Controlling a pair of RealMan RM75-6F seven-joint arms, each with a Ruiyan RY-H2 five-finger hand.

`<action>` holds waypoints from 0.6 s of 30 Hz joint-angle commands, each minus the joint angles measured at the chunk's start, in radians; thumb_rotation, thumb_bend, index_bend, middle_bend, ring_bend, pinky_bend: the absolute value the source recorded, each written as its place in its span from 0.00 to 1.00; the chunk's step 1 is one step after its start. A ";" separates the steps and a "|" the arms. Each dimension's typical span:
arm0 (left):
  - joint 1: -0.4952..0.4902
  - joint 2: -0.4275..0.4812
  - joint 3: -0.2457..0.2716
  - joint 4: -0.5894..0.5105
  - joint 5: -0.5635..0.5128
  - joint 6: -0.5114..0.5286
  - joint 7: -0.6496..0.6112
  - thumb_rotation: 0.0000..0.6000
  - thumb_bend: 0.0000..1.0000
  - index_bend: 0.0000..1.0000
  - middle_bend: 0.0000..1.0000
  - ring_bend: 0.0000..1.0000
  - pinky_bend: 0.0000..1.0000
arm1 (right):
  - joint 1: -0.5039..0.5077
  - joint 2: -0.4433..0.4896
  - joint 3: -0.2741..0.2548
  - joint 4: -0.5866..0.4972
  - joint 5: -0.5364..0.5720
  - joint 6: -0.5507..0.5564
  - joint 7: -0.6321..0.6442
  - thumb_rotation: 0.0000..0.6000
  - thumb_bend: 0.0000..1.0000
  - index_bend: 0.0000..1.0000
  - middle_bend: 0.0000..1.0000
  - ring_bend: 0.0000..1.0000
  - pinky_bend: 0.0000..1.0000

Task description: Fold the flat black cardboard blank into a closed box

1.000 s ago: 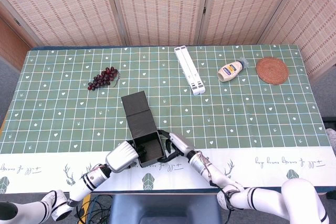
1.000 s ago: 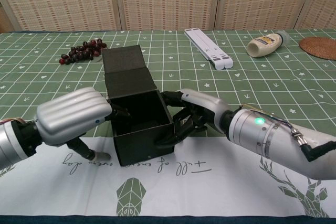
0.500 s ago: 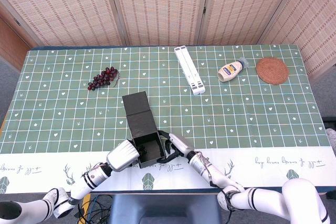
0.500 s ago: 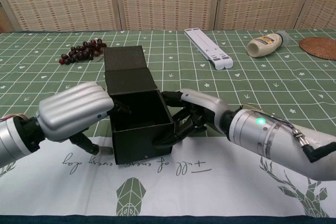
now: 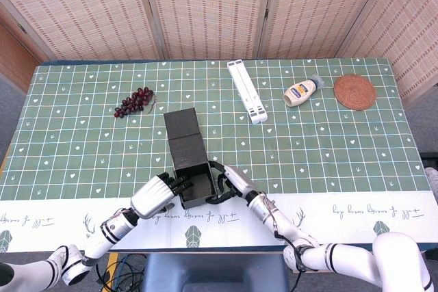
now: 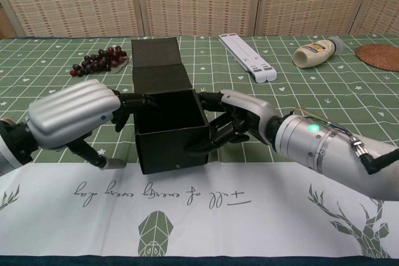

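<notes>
The black box (image 6: pixel 169 130) has been pushed a little farther from the robot on the worktop (image 6: pixel 349 85), its lid flap still standing open. The left hand (image 6: pixel 72 116) and right hand (image 6: pixel 240 119) both press its side walls; closing the lid remains.

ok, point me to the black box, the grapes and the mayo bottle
black box (image 6: pixel 173 149), chest view, front wall
grapes (image 5: pixel 135 101), head view, middle of the bunch
mayo bottle (image 5: pixel 300 91), head view, label

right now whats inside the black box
Nothing shows inside the box: only its dark walls and floor, with the lid flap lying open behind. The near inner corner is hidden by the front wall.
</notes>
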 commanded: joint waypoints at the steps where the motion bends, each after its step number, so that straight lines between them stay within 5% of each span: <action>1: 0.010 0.024 -0.007 -0.024 -0.012 0.007 0.011 1.00 0.10 0.19 0.17 0.52 0.50 | 0.003 -0.002 0.014 0.000 0.023 -0.002 -0.021 1.00 0.24 0.19 0.33 0.70 0.99; 10: 0.050 0.118 -0.033 -0.114 -0.048 0.062 -0.019 1.00 0.10 0.16 0.15 0.52 0.50 | 0.024 -0.023 0.059 0.015 0.091 -0.010 -0.079 1.00 0.24 0.19 0.30 0.70 0.99; 18: 0.077 0.184 -0.046 -0.189 -0.111 0.037 -0.089 1.00 0.10 0.15 0.14 0.52 0.50 | 0.043 -0.069 0.084 0.032 0.158 -0.011 -0.144 1.00 0.23 0.00 0.14 0.66 0.93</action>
